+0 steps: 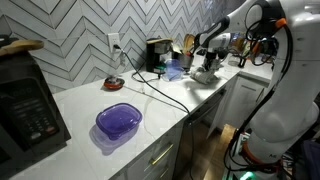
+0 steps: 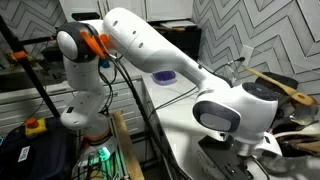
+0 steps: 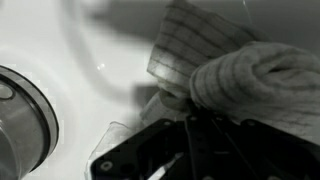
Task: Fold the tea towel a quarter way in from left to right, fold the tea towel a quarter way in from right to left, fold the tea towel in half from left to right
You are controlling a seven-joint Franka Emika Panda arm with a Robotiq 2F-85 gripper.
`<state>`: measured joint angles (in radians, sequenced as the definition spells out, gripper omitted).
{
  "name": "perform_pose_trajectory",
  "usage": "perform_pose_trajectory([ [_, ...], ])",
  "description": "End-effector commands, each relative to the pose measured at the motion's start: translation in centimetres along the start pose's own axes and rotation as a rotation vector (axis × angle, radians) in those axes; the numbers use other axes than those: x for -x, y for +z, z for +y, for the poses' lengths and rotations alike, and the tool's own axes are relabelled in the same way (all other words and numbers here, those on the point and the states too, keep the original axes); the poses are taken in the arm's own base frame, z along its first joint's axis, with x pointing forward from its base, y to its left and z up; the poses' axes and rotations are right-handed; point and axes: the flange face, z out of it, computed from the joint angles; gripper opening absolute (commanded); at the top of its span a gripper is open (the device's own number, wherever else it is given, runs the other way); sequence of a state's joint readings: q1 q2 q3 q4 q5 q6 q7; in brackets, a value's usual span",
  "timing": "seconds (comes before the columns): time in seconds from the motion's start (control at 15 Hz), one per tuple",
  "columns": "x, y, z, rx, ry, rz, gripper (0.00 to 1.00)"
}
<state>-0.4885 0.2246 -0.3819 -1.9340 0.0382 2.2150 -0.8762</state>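
- Broadly, an exterior view showed a long white kitchen counter [image 1: 85, 100] under a grey herringbone tile wall.
- A black microwave [image 1: 25, 105] stood at the near left, and a purple bowl [image 1: 119, 121] sat on the counter to its right.
- A dark cable [image 1: 165, 95] trailed across the counter top from the wall side to the front edge.
- At the far right, the white robot arm [image 1: 255, 20] bent down to the counter. Its gripper [image 1: 205, 64] sat low over the tea towel [image 1: 207, 75], a pale bunched heap.
- A small light-blue object [image 1: 173, 70] lay just left of the towel.
- From the opposite end of the counter, an exterior view was filled mostly by the arm [image 2: 150, 45]. The purple bowl [image 2: 163, 75] appeared small behind it, and wooden utensils [image 2: 275, 85] stuck out at the right. The fingers were hidden below the wrist.
- The wrist view showed the tea towel [image 3: 250, 80] close up: a thin, faintly checked cloth, crumpled into soft folds on the white surface.
- The gripper [image 3: 188, 125] came in from the bottom edge, blurred and dark. Its fingers [image 3: 215, 150] were drawn together, pinching a fold of the towel.
- A round metal object [image 3: 15, 120] sat at the left edge, apart from the cloth.
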Motion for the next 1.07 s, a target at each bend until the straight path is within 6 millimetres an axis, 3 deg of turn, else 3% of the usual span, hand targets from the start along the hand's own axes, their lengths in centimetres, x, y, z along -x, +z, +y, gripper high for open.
perform_pose_trajectory([
  [0.0,0.1,0.5,1.0,0.015,0.018,-0.015,0.37],
  [0.53,1.2,-1.1,2.9,0.061,0.021,-0.055,0.97],
  [1.0,1.9,-5.0,3.1,0.002,0.059,-0.062,1.0],
])
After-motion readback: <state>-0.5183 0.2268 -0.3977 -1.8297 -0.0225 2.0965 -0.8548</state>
